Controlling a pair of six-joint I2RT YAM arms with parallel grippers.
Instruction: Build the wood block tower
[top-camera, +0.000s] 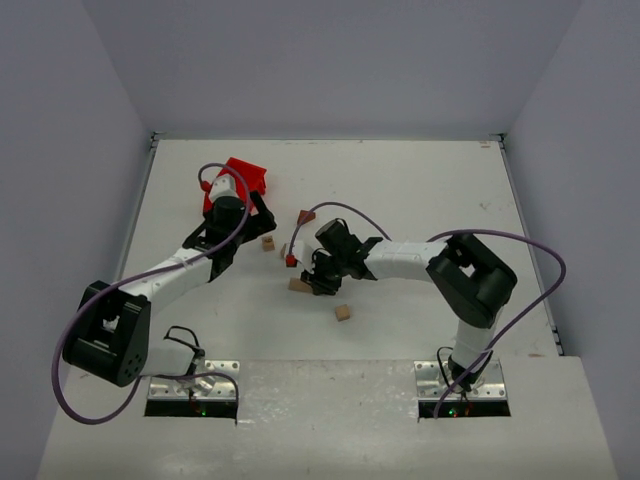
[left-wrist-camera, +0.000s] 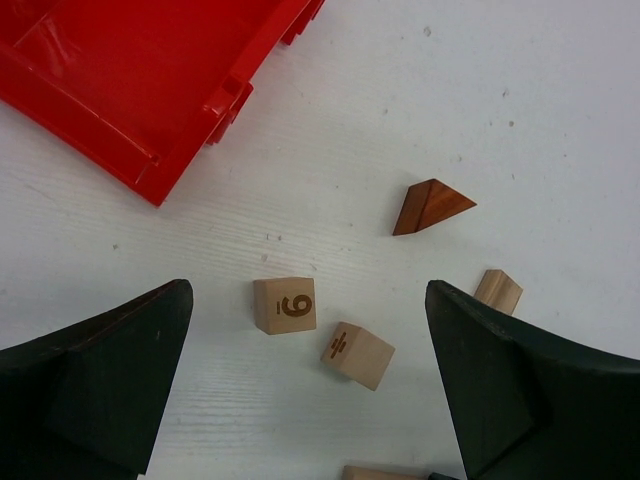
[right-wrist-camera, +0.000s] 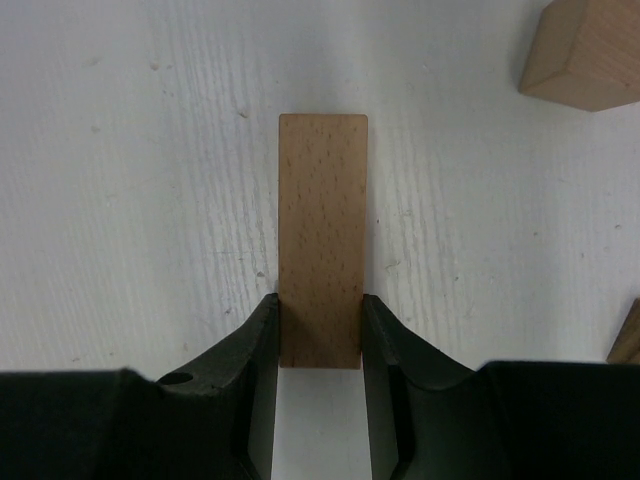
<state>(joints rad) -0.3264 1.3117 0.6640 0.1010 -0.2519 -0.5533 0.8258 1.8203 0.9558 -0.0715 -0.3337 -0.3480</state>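
Note:
My right gripper (right-wrist-camera: 320, 300) is shut on the near end of a pale tan slab (right-wrist-camera: 322, 230) that points straight away from it, low over the white table. The top view has this slab (top-camera: 299, 285) at mid-table under the right gripper (top-camera: 312, 280). My left gripper (left-wrist-camera: 308, 298) stands wide open above two tan cubes, one marked 9 (left-wrist-camera: 285, 305) and one tilted (left-wrist-camera: 358, 355), touching neither. A reddish-brown wedge (left-wrist-camera: 430, 206) lies beyond them, also seen as the wedge (top-camera: 305, 216) from above. One more cube (top-camera: 343, 313) lies nearer the arm bases.
A red plastic bin (left-wrist-camera: 140, 70) lies at the far left, close beside the left gripper (top-camera: 248, 235). A small tan piece (left-wrist-camera: 498, 290) sits by the left gripper's right finger. Another tan block (right-wrist-camera: 585, 55) lies ahead and right of the held slab.

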